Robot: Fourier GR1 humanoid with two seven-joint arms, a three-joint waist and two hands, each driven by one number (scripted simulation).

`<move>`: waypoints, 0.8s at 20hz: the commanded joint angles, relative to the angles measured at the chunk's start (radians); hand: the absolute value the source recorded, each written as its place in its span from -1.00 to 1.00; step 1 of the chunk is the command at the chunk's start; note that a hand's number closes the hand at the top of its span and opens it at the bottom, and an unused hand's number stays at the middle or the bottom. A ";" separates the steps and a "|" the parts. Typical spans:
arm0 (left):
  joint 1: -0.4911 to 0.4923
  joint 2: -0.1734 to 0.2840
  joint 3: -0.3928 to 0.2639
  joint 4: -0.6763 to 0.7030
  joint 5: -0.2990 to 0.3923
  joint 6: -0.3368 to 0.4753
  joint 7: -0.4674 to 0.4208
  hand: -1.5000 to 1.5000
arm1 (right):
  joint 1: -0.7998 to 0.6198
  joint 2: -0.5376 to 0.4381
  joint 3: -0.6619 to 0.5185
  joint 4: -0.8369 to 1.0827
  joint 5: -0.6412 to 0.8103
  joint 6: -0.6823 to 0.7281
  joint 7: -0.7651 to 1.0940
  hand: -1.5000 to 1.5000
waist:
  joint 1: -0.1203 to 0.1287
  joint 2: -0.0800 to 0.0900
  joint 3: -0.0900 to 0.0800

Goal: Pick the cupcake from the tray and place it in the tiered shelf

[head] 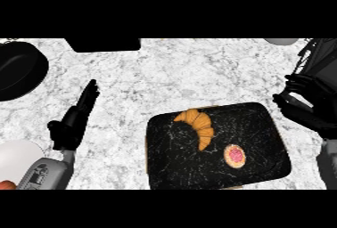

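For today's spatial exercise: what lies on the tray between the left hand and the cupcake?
In the head view, the croissant lies on the tray between the left hand and the cupcake.

White marble counter [171, 67], black speckled stone-look tray [263, 169]

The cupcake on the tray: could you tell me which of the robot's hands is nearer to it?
Right. The right hand hangs just beyond the tray's right edge, up and right of the cupcake. The left hand is across the counter, left of the tray.
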 commanded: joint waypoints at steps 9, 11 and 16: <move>-0.022 -0.036 -0.042 -0.076 -0.071 0.019 0.128 0.00 | 0.360 0.133 -0.151 -0.125 -0.114 -0.022 -0.419 -1.00 | 0.040 -0.006 0.001; -0.020 -0.006 -0.004 -0.051 -0.038 -0.014 0.098 0.00 | 0.387 0.063 -0.065 -0.222 -0.065 0.044 -0.279 -1.00 | 0.039 -0.007 -0.001; -0.002 -0.052 -0.055 -0.054 -0.102 0.025 0.091 0.00 | 0.427 -0.017 0.041 -0.376 0.080 0.047 -0.086 -1.00 | 0.043 -0.007 -0.002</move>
